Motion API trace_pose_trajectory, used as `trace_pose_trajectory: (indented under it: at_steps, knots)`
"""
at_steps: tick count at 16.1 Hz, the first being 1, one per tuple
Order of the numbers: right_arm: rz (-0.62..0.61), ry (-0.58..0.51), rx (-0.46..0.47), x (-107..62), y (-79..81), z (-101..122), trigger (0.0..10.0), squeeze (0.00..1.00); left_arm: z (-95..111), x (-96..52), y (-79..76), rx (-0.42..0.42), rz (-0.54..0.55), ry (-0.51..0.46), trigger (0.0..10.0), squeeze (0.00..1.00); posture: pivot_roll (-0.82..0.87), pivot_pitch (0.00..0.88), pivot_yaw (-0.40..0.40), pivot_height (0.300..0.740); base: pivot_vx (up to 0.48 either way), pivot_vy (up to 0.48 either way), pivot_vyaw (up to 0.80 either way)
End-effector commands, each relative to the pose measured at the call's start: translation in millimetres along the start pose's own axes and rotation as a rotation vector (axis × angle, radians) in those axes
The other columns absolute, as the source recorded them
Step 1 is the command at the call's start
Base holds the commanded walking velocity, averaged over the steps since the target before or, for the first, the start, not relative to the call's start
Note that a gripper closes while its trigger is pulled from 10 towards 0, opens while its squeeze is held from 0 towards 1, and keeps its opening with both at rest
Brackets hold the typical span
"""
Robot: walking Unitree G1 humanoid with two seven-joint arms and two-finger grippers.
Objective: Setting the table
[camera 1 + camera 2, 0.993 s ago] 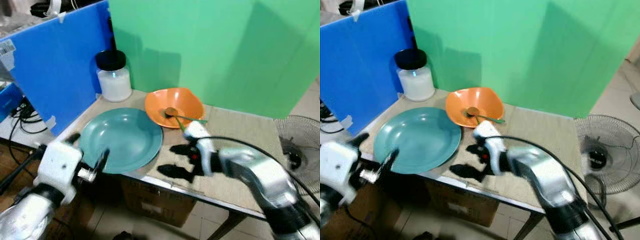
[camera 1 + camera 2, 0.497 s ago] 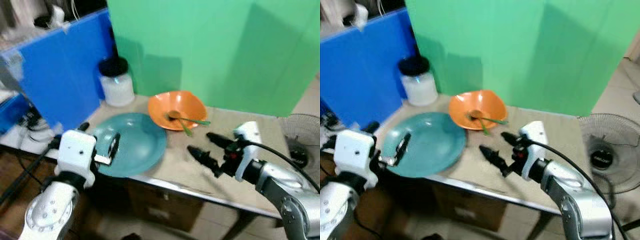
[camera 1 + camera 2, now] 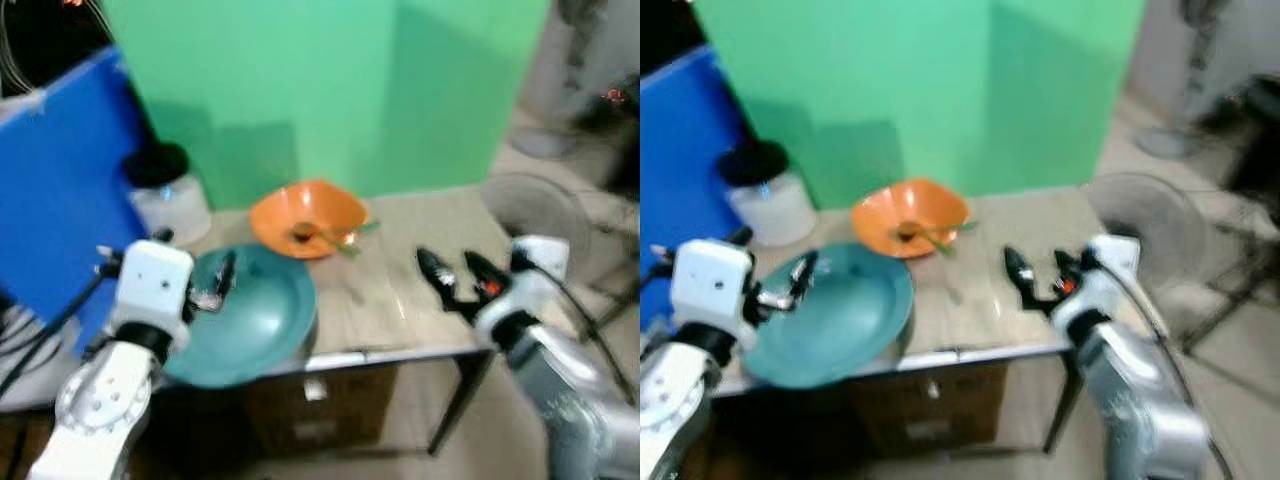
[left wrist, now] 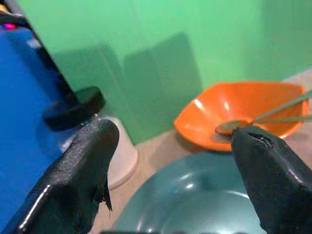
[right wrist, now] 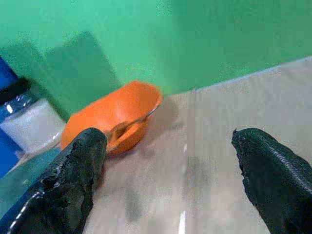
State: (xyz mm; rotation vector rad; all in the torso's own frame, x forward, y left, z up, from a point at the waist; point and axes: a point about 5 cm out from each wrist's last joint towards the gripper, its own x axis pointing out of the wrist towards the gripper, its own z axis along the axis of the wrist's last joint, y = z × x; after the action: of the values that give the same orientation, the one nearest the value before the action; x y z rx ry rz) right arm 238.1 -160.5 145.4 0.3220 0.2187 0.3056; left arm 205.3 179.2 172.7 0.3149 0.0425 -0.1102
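A teal plate (image 3: 255, 320) lies at the table's front left, blurred. Behind it sits an orange bowl (image 3: 305, 212) with a green-handled spoon (image 3: 330, 237) in it. My left gripper (image 3: 195, 255) hovers open over the plate's left rim; in the left wrist view its fingers (image 4: 78, 180) frame the plate (image 4: 195, 200) and the bowl (image 4: 239, 109). My right gripper (image 3: 455, 272) is open above the bare mat to the right of the bowl, holding nothing. In the right wrist view the bowl (image 5: 114, 117) and spoon (image 5: 129, 126) lie ahead of its fingers (image 5: 278, 180).
A white jar with a black lid (image 3: 165, 195) stands at the back left beside a blue board (image 3: 55, 190). A green backdrop rises behind the table (image 3: 400, 310). A fan (image 3: 530, 205) stands on the floor at the right. A cardboard box (image 3: 300, 425) sits under the table.
The camera has swung, shifting the whole scene. My left gripper rose slightly and moved over the plate's rim. My right gripper moved right, away from the plate.
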Motion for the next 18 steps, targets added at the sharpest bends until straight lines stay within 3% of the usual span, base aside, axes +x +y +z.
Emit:
trace_pose_trajectory:
  at_steps: [1,2,4,5,6,7,8,9,10,12,14,15,16,18]
  knots:
    - [-0.005,-0.037,-0.031,1.4,2.4,10,10.0,0.0,-4,1.1,0.4,-0.012,0.007,0.025,10.0,0.0,0.02,0.0,0.059,0.74,0.0,-0.48,-0.79]
    - [0.051,0.015,-0.057,7.9,9.3,11,10.0,0.0,-11,-3.2,4.0,-0.06,0.047,0.061,10.0,0.0,0.02,0.0,0.052,0.74,0.0,0.0,0.0]
    - [0.155,0.105,-0.112,10.8,13.9,10,10.0,0.0,-19,-10.2,8.8,-0.081,0.079,0.112,10.0,0.0,0.02,0.0,0.041,0.74,0.0,0.0,0.0]
    - [0.196,0.142,-0.135,11.2,14.8,8,10.0,0.0,-25,-14.7,13.5,-0.106,0.11,0.142,10.0,0.73,0.02,0.0,0.041,0.74,0.0,0.0,0.0]
    - [0.239,0.175,-0.151,11.3,15.9,6,10.0,0.0,-31,-18.9,18.3,-0.117,0.136,0.174,10.0,1.0,0.02,0.0,0.041,0.74,0.0,0.0,0.0]
    - [0.292,0.226,-0.181,11.8,17.0,2,10.0,0.0,-39,-26.0,25.9,-0.139,0.178,0.222,10.0,1.0,0.02,0.0,0.033,0.74,0.0,0.0,0.0]
    - [0.326,0.251,-0.196,13.4,17.9,0,10.0,0.8,-47,-32.3,32.8,-0.16,0.221,0.259,10.0,1.0,0.03,0.0,0.025,0.74,0.0,0.0,0.0]
    - [0.411,0.287,-0.171,16.6,22.0,-2,10.0,1.0,-54,-39.9,43.1,-0.177,0.271,0.29,10.0,1.0,0.03,0.0,0.018,0.74,0.0,0.0,0.0]
    - [0.441,0.299,-0.161,16.9,23.5,-3,10.0,1.0,-55,-41.2,45.6,-0.176,0.283,0.294,10.0,1.0,0.03,0.0,0.018,0.74,0.0,0.0,0.0]
    - [0.588,0.366,-0.177,16.3,30.4,-8,10.0,1.0,-62,-46.8,58.7,-0.258,0.314,0.308,10.0,1.0,0.03,0.0,0.013,0.74,0.0,0.0,0.0]
    - [0.655,0.398,-0.177,18.3,34.0,-10,10.0,1.0,-60,-48.1,54.2,-0.407,0.216,0.262,10.0,1.0,0.04,0.0,0.011,0.74,0.0,0.0,0.0]
    - [0.656,0.403,-0.175,20.4,34.4,-10,10.0,1.0,-60,-47.7,52.2,-0.467,0.182,0.248,10.0,0.75,0.04,0.0,0.01,0.74,0.0,0.0,0.0]
    - [0.633,0.428,-0.149,26.3,33.6,-13,10.0,1.0,-60,-45.3,46.7,-0.566,0.113,0.222,10.0,0.0,0.04,0.0,0.012,0.74,0.0,0.0,0.0]
    - [0.603,0.441,-0.133,34.3,33.4,-18,10.0,1.0,-64,-40.4,46.2,-0.716,0.098,0.194,10.0,0.0,0.03,0.0,0.016,0.74,0.0,0.0,0.0]
